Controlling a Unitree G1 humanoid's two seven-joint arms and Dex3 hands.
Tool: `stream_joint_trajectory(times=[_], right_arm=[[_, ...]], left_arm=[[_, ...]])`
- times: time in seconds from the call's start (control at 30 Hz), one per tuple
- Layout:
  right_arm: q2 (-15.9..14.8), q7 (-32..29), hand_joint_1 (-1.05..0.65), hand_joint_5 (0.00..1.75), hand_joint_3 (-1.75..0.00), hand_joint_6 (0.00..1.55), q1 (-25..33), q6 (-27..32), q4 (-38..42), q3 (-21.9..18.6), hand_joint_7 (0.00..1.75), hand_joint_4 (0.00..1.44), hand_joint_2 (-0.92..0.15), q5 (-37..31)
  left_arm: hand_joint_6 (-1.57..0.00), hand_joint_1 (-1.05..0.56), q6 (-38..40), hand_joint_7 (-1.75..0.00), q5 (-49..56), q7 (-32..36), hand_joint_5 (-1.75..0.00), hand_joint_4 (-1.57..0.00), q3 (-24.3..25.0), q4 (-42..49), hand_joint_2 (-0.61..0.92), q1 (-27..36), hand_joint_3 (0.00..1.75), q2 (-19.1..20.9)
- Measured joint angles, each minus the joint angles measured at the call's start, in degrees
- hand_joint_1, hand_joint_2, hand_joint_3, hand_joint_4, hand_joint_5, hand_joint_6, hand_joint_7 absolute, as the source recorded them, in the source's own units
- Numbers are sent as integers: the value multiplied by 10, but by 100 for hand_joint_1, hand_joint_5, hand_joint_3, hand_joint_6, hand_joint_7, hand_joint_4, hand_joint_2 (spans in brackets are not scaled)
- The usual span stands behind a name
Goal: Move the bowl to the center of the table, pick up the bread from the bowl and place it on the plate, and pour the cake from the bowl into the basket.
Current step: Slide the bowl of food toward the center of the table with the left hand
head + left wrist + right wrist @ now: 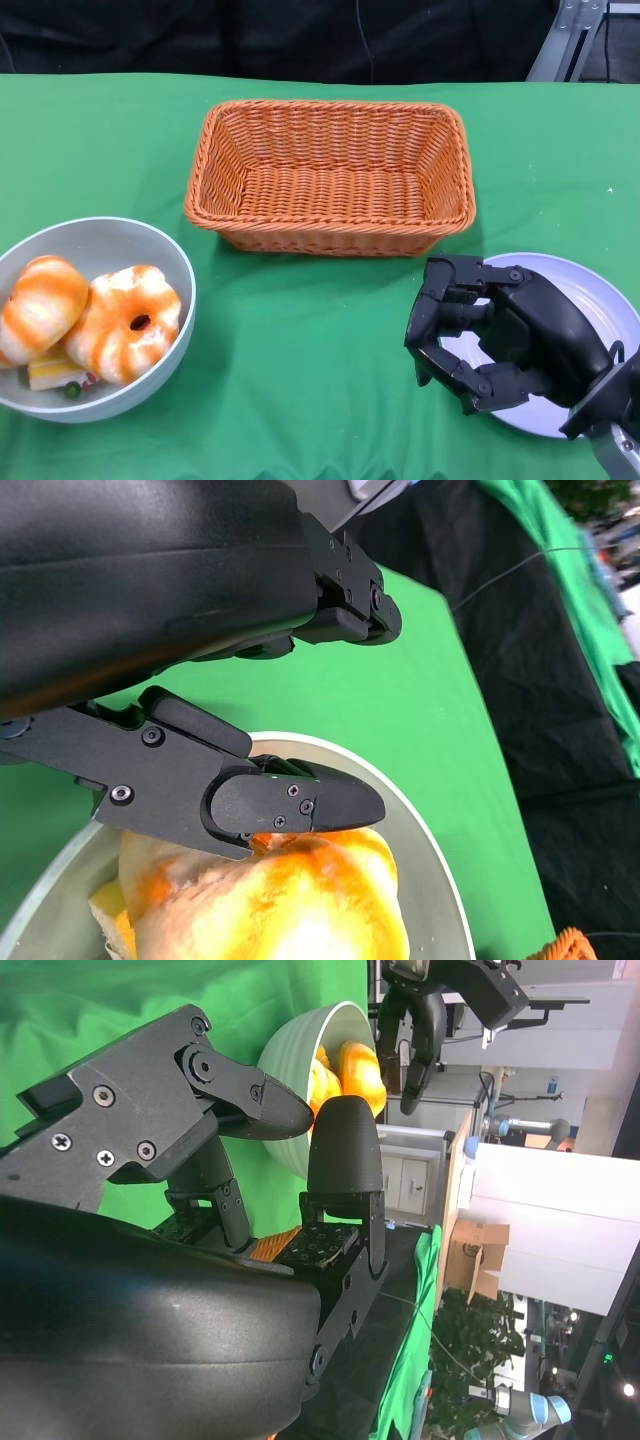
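**A:** Start with what sits closest to you. Your right hand [500, 340] hovers over the near edge of the plate [610, 300], fingers curled in loosely with nothing between them.

**B:** And the bowl [175, 265]?

**A:** Far over at the table's left edge, well apart from that hand. It carries two orange-streaked pieces of bread [125, 320] with a small slice of cake [52, 372] tucked beneath them.

**B:** So which hand should move it?

**A:** Your left hand [240, 720], I'd judge. Its wrist view shows the fingers spread just above the bread, holding nothing, the bowl's rim right under them.

**B:** And the target?

**A:** The bare green cloth between bowl and plate. Beyond that lies the basket [330, 175], long axis running left to right.
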Motion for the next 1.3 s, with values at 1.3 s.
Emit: stream_joint_trajectory(times=[1.3], right_arm=[[8,-1,-20,168,-96,68,-4,-21,21,2,132,72,-55,-4]], left_arm=[[-22,-59,101,0,-48,-55,-1,-27,-22,-101,92,26,42,-22]])
